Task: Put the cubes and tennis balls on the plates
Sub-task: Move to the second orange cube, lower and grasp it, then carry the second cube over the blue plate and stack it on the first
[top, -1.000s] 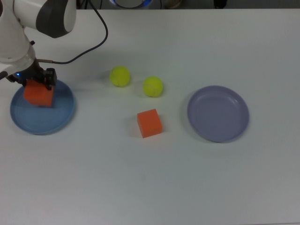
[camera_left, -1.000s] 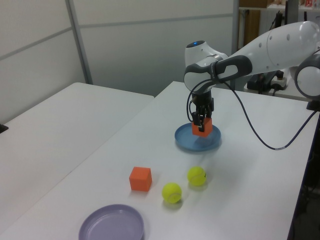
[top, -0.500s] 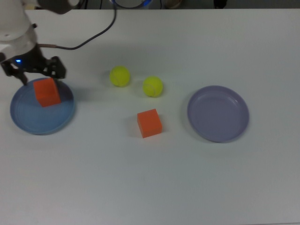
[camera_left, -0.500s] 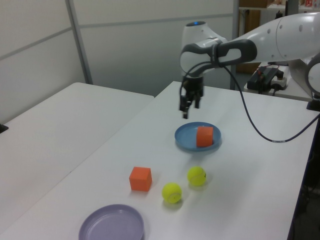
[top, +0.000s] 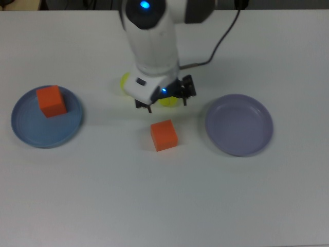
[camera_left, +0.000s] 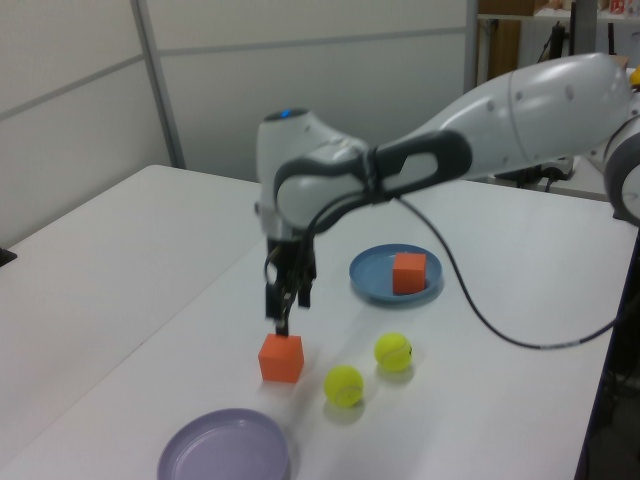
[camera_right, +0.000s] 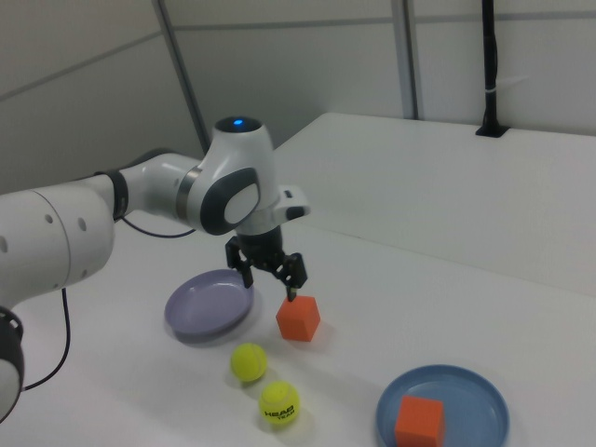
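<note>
With one orange cube (top: pixel 51 101) left on the blue plate (top: pixel 31 135), the arm has swung away from it within the last second, and its gripper (camera_right: pixel 270 273), fingers spread and empty, now hangs just above the second cube (camera_left: pixel 281 358) on the bare table (top: pixel 154 206). The two tennis balls (camera_left: pixel 343 385) lie just beside that cube and partly under the arm in the top view, so a descent has little room on that side. The lavender plate (top: pixel 239 124) sits empty nearby, well inside the table's edges.
</note>
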Tool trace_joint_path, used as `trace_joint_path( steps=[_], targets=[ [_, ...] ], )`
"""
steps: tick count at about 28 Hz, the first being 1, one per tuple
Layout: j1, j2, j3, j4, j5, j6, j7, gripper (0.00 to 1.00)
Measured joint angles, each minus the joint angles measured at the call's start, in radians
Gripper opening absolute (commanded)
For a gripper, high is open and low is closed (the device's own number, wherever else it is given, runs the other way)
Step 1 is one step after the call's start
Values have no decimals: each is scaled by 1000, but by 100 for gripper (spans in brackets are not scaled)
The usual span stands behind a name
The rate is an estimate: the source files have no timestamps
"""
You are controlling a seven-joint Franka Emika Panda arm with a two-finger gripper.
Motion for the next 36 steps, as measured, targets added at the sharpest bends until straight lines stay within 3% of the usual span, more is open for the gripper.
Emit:
trace_joint_path(
  steps=[5,15,16,18,19,20,24,30,36],
  targets=[
    [19,60,-1,0,-75,63,80,100],
    [9,133,-14,0,-139,134,96,100],
    [13,138,-14,0,-145,139,99,96],
    [19,144,-13,1,-150,144,105,76],
    [23,145,-13,1,-151,145,107,58],
    [27,147,-13,1,-152,145,109,35],
    [35,148,-13,4,-152,153,124,4],
    [23,142,-16,28,-152,225,184,5],
    [-76,80,-25,40,-152,180,181,5]
  ],
)
